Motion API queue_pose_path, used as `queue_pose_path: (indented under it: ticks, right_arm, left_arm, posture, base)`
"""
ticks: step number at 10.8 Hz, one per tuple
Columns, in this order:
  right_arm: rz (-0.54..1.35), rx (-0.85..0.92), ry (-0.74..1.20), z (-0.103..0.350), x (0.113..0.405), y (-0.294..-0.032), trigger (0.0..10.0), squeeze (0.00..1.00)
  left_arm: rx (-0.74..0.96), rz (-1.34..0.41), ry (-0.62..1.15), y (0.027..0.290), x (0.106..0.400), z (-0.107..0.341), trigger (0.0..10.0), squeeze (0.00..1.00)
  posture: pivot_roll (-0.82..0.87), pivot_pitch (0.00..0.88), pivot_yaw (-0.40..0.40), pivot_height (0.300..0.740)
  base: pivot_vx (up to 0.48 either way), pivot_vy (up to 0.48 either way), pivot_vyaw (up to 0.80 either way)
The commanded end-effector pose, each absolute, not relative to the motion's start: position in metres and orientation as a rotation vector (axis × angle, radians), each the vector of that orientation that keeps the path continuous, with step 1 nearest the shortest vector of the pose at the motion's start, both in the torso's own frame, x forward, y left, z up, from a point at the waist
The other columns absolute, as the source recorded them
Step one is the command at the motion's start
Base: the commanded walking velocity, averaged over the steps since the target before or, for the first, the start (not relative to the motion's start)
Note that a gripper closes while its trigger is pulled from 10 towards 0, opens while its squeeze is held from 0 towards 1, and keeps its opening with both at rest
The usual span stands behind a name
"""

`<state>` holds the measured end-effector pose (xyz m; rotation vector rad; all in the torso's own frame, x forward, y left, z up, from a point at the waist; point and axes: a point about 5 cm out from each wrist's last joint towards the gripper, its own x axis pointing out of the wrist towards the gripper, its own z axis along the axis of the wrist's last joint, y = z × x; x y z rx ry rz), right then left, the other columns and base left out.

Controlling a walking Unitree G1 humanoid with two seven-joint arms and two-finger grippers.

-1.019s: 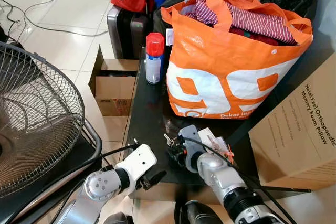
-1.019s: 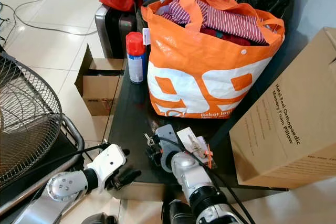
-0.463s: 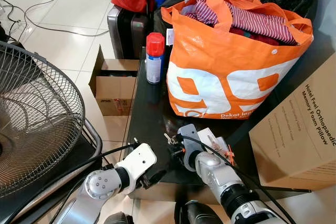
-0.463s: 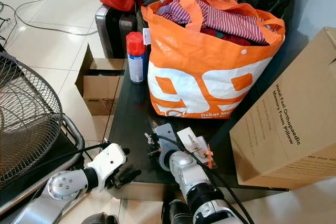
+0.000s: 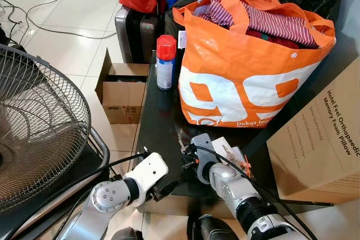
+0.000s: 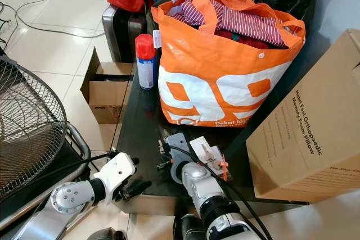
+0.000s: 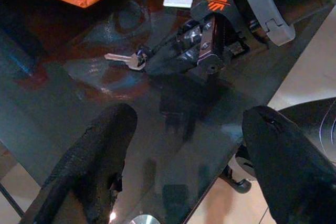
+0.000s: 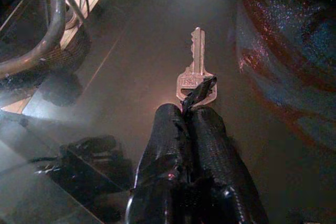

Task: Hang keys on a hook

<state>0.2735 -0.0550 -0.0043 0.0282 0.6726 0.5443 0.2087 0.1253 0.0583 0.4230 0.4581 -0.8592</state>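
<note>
Right pincer (image 8: 195, 109) pinched closed on the black loop of the key (image 8: 197, 72), just over the dark bench (image 5: 160, 122) before the orange bag (image 5: 247, 66); left pincer (image 7: 184, 166) spread wide at bench edge.

The right tool (image 8: 198, 109) is just short of the hole end of the key (image 8: 196, 74) (its stamped lettering is too small to read). The fan (image 5: 39, 133) runs off the picture's edge, as does the cardboard box (image 5: 323, 139). The desk (image 5: 160, 122) is partly hidden behind the orange bag (image 5: 247, 66).
</note>
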Motion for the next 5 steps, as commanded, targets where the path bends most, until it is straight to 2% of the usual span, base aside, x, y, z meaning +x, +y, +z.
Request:
queue_pose_path:
  ticks: [1,2,3,5]
  right_arm:
    - [0.531,0.032,0.677,-0.005,0.274,-0.058,1.0,0.0]
    - [0.532,0.031,0.676,-0.005,0.274,-0.058,0.9,0.0]
    - [0.559,0.017,0.652,-0.003,0.276,-0.06,0.3,0.0]
    - [0.715,0.052,0.512,0.021,0.282,-0.072,0.0,0.0]
  left_arm:
    - [0.419,-0.876,0.475,0.122,0.207,0.056,10.0,0.0]
    - [0.419,-0.875,0.475,0.122,0.207,0.056,10.0,0.0]
    - [0.419,-0.874,0.475,0.122,0.207,0.055,10.0,0.0]
    - [0.413,-0.842,0.461,0.122,0.207,0.051,10.0,0.0]
  posture:
    - [0.03,0.154,-0.083,0.74]
    - [0.03,0.152,-0.082,0.74]
    - [0.04,0.145,-0.083,0.74]
    - [0.03,0.106,-0.085,0.74]
  base:
    - [0.0,0.0,0.0]
    - [0.0,0.0,0.0]
    - [0.0,0.0,0.0]
    - [0.0,0.0,0.0]
